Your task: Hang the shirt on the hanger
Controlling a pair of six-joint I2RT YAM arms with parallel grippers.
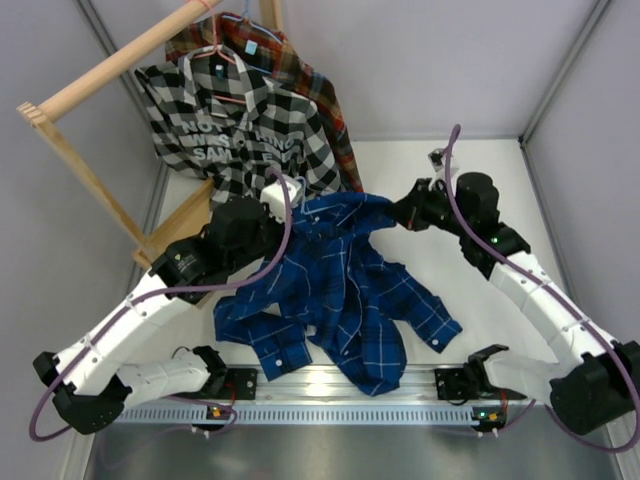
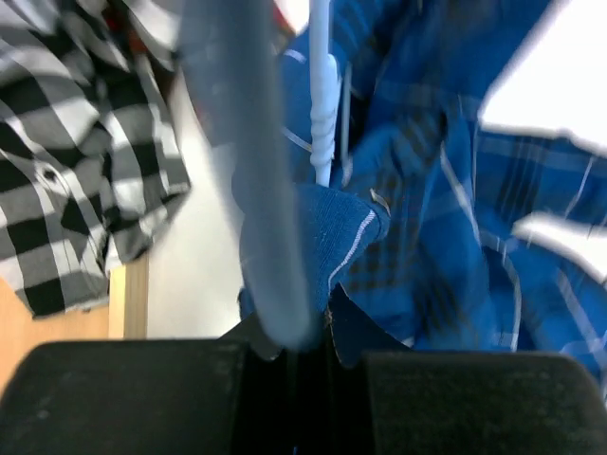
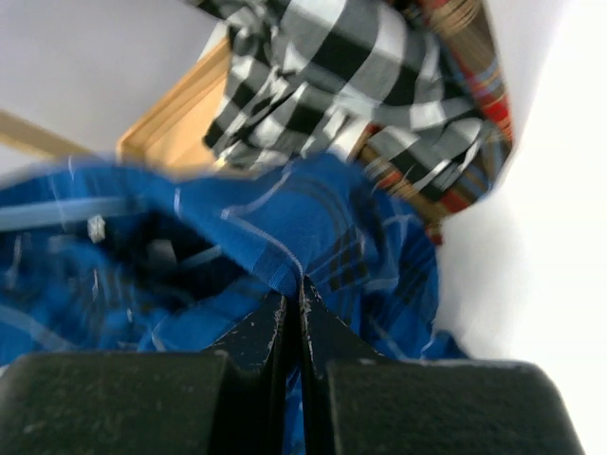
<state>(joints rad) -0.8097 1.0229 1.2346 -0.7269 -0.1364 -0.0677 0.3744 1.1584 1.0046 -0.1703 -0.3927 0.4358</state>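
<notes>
White table (image 1: pixel 480 180) carries the shirt (image 1: pixel 340 290), crumpled at centre, with loose ends spilling toward 6 o'clock. Wooden rack (image 1: pixel 110 70) at 11 o'clock holds a checked shirt (image 1: pixel 240 125) over a red-brown plaid shirt (image 1: pixel 325 90). Left gripper (image 2: pixel 299 334) sits at the shirt's 10 o'clock edge, jaws nearly together, pinching a fold of the shirt; the hanger's twisted neck lies against blue cloth. Right gripper (image 3: pixel 294 289) is at the shirt's 1 o'clock corner, jaws pressed together on a shirt fold.

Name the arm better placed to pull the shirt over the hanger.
Right, probably: the right gripper pinches the shirt at its far edge, free to pull; the left gripper holds the shirt's cloth beside the hanger.
</notes>
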